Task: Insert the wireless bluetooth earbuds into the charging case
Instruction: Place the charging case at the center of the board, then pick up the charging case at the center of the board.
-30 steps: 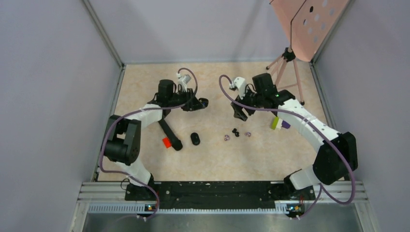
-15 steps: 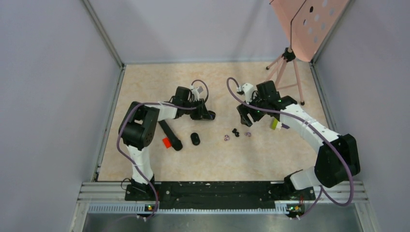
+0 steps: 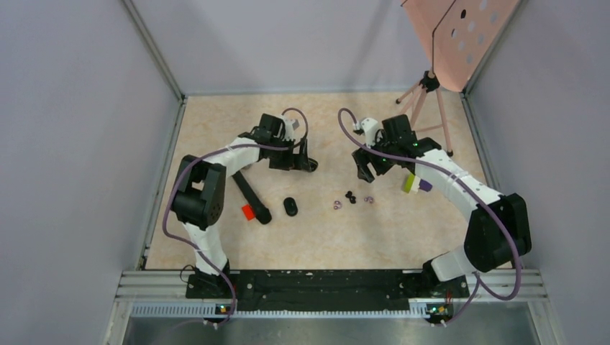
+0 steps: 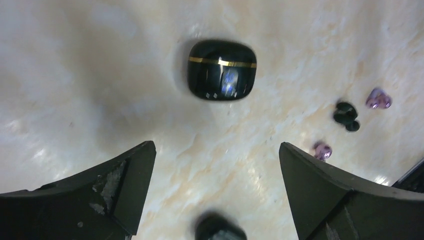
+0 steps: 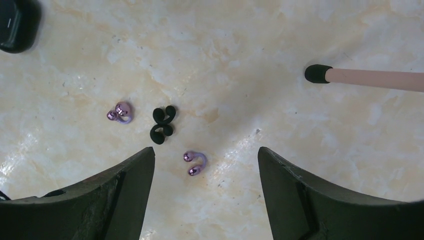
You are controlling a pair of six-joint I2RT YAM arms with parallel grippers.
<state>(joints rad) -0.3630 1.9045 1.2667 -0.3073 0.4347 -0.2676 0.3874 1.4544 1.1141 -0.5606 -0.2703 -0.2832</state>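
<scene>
The charging case (image 4: 222,76) is a glossy black oval with a gold seam, lying closed on the table ahead of my left gripper (image 4: 216,150). That gripper is open, and only a blurred dark shape that I cannot identify shows low between its fingers. Past the case lie two purple earbuds (image 4: 378,98) (image 4: 322,150) and a black pair (image 4: 346,115). My right gripper (image 5: 205,152) is open and hovers over one purple earbud (image 5: 195,162). The black pair (image 5: 162,124) and another purple earbud (image 5: 120,112) lie just beyond its left finger. From above, the case (image 3: 290,206) sits left of the earbuds (image 3: 351,197).
A long black marker (image 3: 252,200) with a red piece (image 3: 248,211) lies left of the case. Green and purple blocks (image 3: 413,184) sit under the right forearm. A pink tripod (image 3: 429,108) stands at the back right, with one foot (image 5: 317,73) near the right gripper. Walls enclose the table.
The left arm's elbow has swung in from the left, and its gripper has come down toward the table. The right gripper has edged slightly over the earbuds.
</scene>
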